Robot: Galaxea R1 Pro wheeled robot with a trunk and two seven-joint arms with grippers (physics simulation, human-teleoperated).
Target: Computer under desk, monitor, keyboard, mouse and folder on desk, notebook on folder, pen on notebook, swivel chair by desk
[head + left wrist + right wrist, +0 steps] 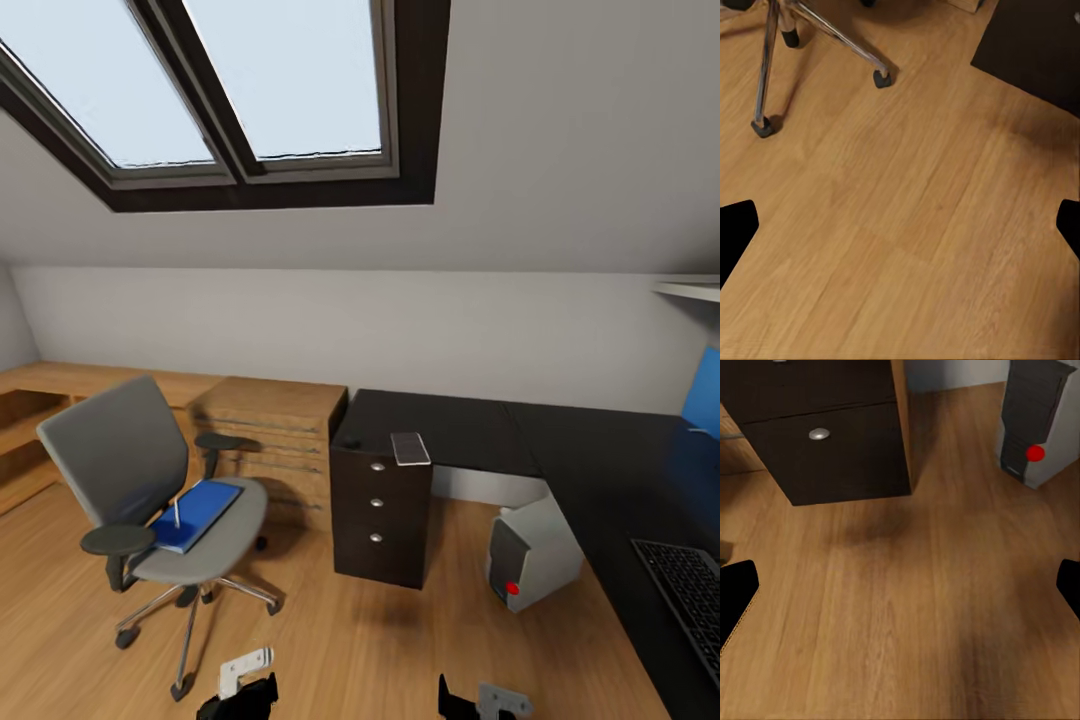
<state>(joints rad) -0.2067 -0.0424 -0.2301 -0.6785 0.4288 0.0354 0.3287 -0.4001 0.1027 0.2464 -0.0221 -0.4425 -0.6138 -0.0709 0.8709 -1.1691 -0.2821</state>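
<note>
Both hands spread, empty; roll left to the swivel chair (150,480), pinch the folder (197,514) edge level; pen (177,514) rides loose.

The black surface (480,430) carried the notebook (409,448) on its corner above the drawer unit (380,515), and the keyboard (690,590) lay far from that unit along the other wing. On the wood floor (380,650) stood the computer (530,555) just beside the drawer unit, under the surface, and the chair (160,500) on the unit's other side, the folder (196,514) on its seat.
</note>
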